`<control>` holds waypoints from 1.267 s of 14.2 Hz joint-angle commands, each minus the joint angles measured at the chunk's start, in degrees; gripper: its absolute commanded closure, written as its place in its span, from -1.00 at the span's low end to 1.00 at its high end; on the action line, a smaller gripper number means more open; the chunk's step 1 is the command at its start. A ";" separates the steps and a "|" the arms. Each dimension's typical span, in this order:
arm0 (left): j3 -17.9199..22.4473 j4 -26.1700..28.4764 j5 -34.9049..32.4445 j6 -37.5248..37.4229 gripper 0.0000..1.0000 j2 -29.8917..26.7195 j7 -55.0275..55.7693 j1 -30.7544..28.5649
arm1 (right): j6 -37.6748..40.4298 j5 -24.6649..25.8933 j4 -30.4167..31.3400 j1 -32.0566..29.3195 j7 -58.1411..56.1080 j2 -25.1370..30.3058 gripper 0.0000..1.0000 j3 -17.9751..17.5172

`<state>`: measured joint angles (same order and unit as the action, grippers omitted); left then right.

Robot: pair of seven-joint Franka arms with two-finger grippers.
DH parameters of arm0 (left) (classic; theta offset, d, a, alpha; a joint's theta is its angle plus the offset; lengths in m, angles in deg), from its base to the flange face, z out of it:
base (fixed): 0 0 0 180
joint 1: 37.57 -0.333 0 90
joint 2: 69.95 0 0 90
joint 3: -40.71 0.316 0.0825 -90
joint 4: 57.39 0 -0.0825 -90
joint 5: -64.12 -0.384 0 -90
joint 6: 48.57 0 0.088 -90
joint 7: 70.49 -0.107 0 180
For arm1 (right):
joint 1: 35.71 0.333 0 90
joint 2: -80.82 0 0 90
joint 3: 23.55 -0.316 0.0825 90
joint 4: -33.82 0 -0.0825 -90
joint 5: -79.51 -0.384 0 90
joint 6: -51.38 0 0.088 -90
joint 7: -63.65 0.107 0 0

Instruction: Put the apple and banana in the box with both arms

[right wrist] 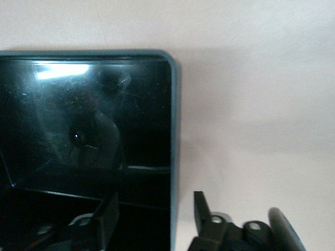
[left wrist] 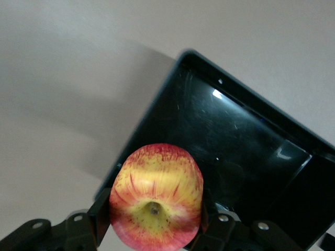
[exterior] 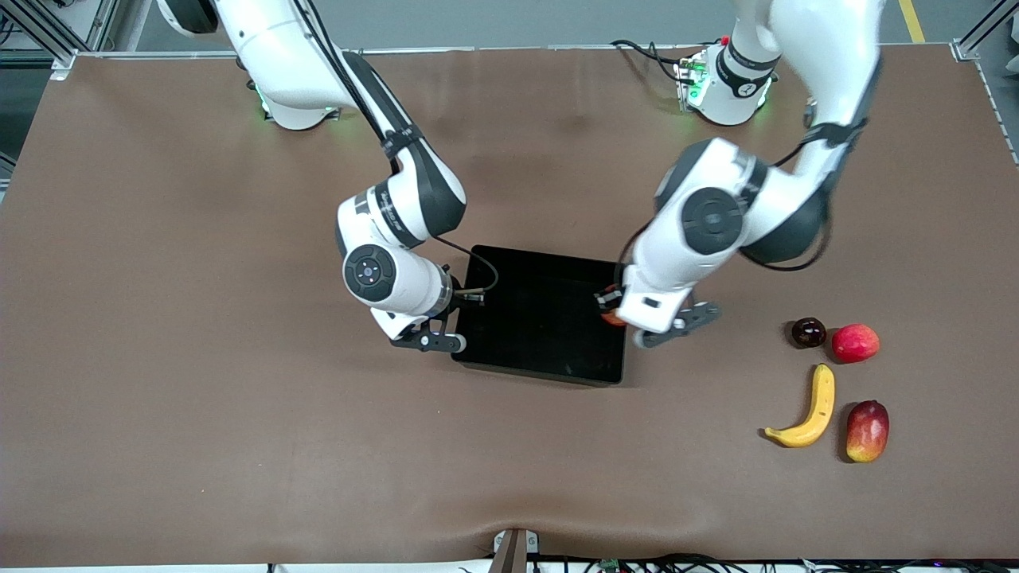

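Taking the box (exterior: 541, 318) as landmark: the banana (exterior: 806, 409) lies on the table nearer the front camera than the box and well apart from it, toward the left arm's end, its long axis running roughly toward and away from that camera. The left gripper (left wrist: 152, 222) is clamped on the apple (left wrist: 157, 196) over the box's wall at that same end. The right gripper (right wrist: 154, 214), fingers spread and empty, straddles the box's wall at the right arm's end. The left arm is likely nearer the banana.

High front overview; both close downward wrist views sharing the box (exterior: 541, 314).
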<state>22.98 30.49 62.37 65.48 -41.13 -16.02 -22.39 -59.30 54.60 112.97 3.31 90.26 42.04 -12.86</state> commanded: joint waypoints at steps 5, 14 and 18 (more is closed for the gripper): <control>0.50 0.18 -1.41 1.71 1.00 6.41 0.64 3.89 | 15.23 2.93 -9.19 -12.20 0.46 4.75 -1.00 1.18; 0.32 -0.08 -7.92 3.90 0.60 13.88 0.99 5.66 | 19.79 14.01 -9.28 -28.71 -22.00 14.61 -1.00 1.18; 0.15 -0.87 -8.01 3.82 -1.00 12.58 0.72 5.66 | 27.79 17.50 -9.28 -34.26 -25.63 19.34 -1.00 1.96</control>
<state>23.02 30.40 55.70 69.32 -27.17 -16.14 -17.29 -33.76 68.46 102.67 -30.02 65.32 57.45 -10.31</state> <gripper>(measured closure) 0.145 0.000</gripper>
